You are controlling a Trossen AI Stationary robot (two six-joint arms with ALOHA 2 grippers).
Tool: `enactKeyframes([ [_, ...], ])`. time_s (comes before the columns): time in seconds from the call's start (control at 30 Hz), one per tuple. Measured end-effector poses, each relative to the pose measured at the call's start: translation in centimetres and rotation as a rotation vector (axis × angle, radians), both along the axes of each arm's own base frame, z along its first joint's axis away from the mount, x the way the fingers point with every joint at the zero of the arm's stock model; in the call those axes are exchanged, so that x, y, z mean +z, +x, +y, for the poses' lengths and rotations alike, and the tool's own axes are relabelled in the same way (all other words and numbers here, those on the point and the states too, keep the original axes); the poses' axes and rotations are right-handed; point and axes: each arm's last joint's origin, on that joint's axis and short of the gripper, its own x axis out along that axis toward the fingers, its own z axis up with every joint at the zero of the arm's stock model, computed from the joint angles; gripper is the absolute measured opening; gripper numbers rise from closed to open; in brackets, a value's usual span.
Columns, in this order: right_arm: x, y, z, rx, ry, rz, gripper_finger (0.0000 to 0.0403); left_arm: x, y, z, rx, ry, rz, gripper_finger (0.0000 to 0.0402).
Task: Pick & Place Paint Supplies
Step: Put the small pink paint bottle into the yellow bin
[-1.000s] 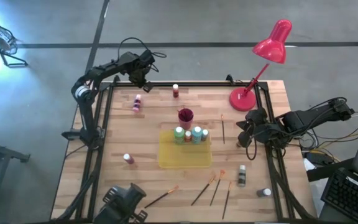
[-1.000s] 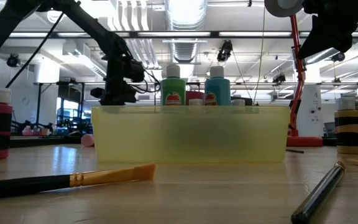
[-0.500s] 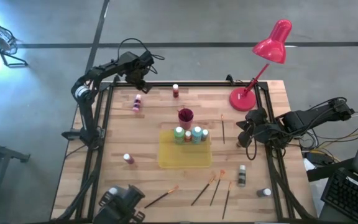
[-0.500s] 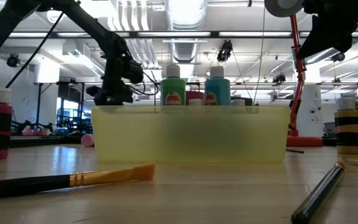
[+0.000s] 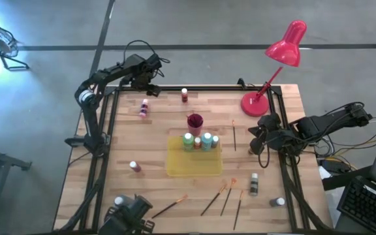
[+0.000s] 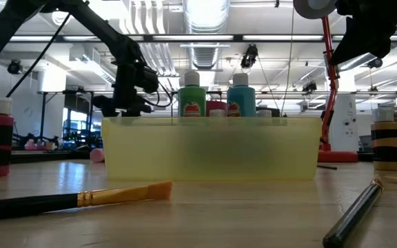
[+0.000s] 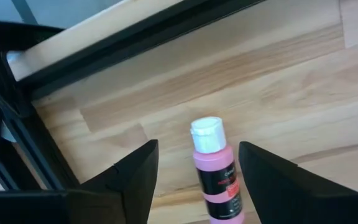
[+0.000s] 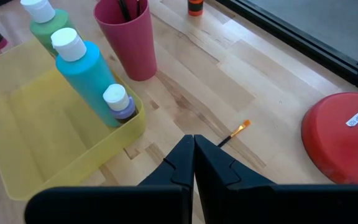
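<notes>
From above, your left gripper (image 5: 150, 81) hovers over the pink bottle (image 5: 144, 108) lying near the table's far-left corner; its wrist view shows wide, empty fingers (image 7: 132, 180) straddling it, so descend centred before closing.

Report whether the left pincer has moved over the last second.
Yes. The left pincer has drifted slightly in from the wooden table's far edge, toward the pink paint bottle.

The left arm reaches along the table's far edge toward its far left corner, wrist bent down; the left gripper (image 7: 194, 171) hangs above the wood with its fingers (image 7: 135, 177) spread wide, holding nothing. The right arm waits at the table's right edge, the right gripper (image 8: 194, 149) pressed closed and empty.
</notes>
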Motion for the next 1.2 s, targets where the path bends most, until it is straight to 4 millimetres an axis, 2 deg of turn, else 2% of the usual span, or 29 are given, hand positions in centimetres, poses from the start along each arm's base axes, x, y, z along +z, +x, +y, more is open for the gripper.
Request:
enactKeyframes([
  [0.13, 0.0, 0.0, 0.0, 0.000, 0.000, 0.000, 0.0008, -0.2, -0.1, -0.1, 0.035, -0.009, 0.001, 0.0227],
  [0.5, 0.0, 0.0, 0.0, 0.000, 0.000, 0.000, 0.0008, -2.8, -0.4, -0.2, 0.075, -0.017, -0.051, 0.0227],
  [1.07, 0.0, 0.0, 0.0, 0.000, 0.000, -0.001, 0.0008, -3.4, -0.7, 0.3, 0.115, -0.005, -0.087, 0.0227],
  [1.2, 0.0, 0.0, 0.0, 0.000, 0.000, 0.000, 0.0008, -4.1, -0.6, 0.5, 0.112, -0.036, -0.083, 0.0227],
])
